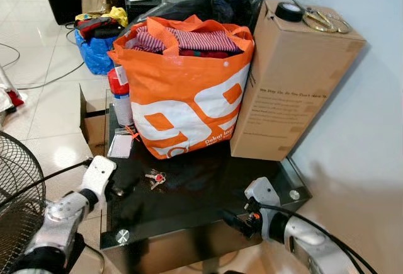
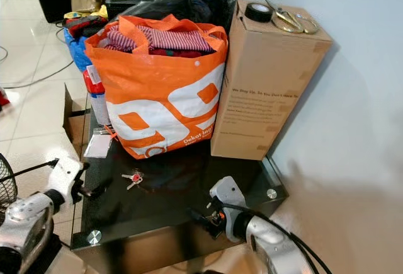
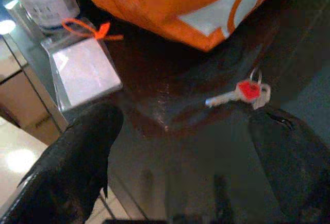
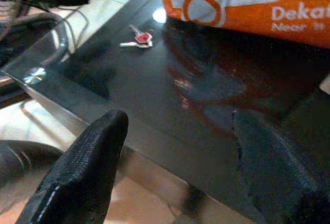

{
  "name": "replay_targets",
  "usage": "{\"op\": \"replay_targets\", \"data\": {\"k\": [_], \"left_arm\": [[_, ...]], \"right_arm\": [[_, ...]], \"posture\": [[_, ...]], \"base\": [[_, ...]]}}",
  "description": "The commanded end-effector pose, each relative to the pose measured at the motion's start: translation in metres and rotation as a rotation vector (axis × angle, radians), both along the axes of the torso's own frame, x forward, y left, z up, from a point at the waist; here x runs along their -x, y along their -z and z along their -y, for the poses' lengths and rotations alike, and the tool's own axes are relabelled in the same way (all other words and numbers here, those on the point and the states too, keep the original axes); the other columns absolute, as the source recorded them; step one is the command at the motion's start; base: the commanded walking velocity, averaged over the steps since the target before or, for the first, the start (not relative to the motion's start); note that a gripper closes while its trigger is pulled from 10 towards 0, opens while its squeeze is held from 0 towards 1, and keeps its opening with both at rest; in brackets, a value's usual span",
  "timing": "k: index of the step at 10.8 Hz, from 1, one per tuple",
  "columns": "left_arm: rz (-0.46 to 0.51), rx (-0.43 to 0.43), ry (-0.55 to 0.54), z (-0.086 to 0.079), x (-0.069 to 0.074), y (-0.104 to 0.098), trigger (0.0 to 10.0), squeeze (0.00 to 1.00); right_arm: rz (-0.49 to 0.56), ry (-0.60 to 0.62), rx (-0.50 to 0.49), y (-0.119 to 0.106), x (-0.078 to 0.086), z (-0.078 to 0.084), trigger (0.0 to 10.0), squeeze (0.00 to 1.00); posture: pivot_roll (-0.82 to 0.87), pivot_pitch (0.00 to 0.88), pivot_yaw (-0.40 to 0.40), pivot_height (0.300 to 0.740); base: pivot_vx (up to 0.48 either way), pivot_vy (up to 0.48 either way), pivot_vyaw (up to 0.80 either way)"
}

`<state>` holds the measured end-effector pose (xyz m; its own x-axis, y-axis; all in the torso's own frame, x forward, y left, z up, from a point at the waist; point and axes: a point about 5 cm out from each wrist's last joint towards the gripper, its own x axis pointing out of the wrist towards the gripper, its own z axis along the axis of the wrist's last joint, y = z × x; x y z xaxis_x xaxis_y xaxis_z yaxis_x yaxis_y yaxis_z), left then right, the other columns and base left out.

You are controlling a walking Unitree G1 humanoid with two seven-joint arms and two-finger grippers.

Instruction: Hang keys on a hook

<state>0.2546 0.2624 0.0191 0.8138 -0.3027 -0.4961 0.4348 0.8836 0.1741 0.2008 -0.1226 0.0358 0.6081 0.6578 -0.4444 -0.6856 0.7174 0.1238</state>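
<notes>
A small bunch of keys with a red tag lies flat on the black glass table, in front of the orange bag. My left gripper hovers at the table's left edge, a short way left of the keys. It is open, with nothing between its fingers. My right gripper sits low at the table's front edge, well to the right of the keys. It is also open and holds nothing.
A full orange shopping bag and a tall cardboard box take up the back of the table. A tape roll and scissors lie on the box. A spray can and a plastic tag sit at left. A fan stands on the floor.
</notes>
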Motion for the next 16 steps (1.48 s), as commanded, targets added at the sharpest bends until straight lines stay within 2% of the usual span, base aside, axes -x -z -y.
{"op": "replay_targets", "data": {"k": [1,3,6,7,10,11,12,14,16], "left_arm": [[-0.015,-0.011,0.036,0.005,0.001,0.004,10.0,0.0],[-0.016,0.006,0.045,0.008,0.003,0.009,10.0,0.0],[-0.007,0.106,0.139,0.041,0.003,0.014,10.0,0.0],[0.017,0.117,0.144,0.049,-0.006,0.01,10.0,0.0],[0.022,0.12,0.2,0.052,-0.018,0.001,10.0,0.0],[-0.004,0.143,0.225,0.058,-0.017,0.004,10.0,0.0],[-0.068,0.158,0.199,0.059,-0.013,0.013,10.0,0.0],[-0.155,0.167,0.14,0.056,-0.006,0.026,10.0,0.0],[-0.202,0.136,0.114,0.051,0.001,0.034,10.0,0.0]], "right_arm": [[0.012,0.045,0.014,-0.003,-0.002,0.005,10.0,0.0],[0.025,0.094,0.012,-0.006,0.0,0.004,10.0,0.0],[0.036,0.141,0.022,-0.006,0.0,0.003,10.0,0.0],[0.04,0.149,0.024,-0.006,-0.002,0.001,10.0,0.0],[0.047,0.15,0.026,-0.006,-0.008,-0.001,10.0,0.0],[0.047,0.143,0.028,-0.005,-0.009,-0.002,10.0,0.0],[0.048,0.138,0.03,-0.006,-0.01,-0.004,10.0,0.0],[0.049,0.132,0.033,-0.007,-0.01,-0.004,10.0,0.0],[0.049,0.124,0.032,-0.009,-0.008,-0.004,10.0,0.0]], "posture": [[-0.09,0.02,-0.097,0.74],[-0.1,0.057,-0.1,0.74],[-0.11,0.066,-0.091,0.74],[-0.11,0.058,-0.088,0.74],[-0.09,0.051,-0.094,0.74],[-0.09,0.05,-0.097,0.74],[-0.09,0.05,-0.101,0.74],[-0.1,0.056,-0.113,0.74],[-0.11,0.075,-0.128,0.74]], "base": [[0.0,0.0,0.0],[0.0,0.0,0.0],[0.0,0.0,0.0],[0.0,0.0,0.0],[0.0,0.0,0.0],[0.0,0.0,0.0],[0.0,0.0,0.0],[0.0,0.0,0.0],[0.0,0.0,0.0]]}}
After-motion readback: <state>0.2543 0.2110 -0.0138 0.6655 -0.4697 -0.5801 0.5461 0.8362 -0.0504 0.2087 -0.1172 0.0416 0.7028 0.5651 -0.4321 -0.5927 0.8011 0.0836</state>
